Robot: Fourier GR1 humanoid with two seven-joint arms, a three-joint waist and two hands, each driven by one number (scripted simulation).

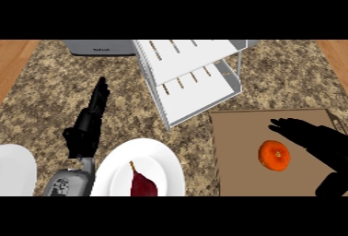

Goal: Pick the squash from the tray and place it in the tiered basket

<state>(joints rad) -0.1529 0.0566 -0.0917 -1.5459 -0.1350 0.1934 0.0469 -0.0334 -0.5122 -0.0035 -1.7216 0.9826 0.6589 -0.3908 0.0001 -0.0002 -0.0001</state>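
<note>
Head view: orange squash (275, 156) lies on brown tray (234, 152), right and near. Right hand (314, 138) hovers just beside it, fingers straight, holding nothing. Best to curl fingers round its middle, then lift toward tiered basket (197, 73), far centre. Left hand (92, 117) rests open.

Round orange squash (275, 156) on brown tray (238, 152), beside white tiered basket (197, 78)
</note>
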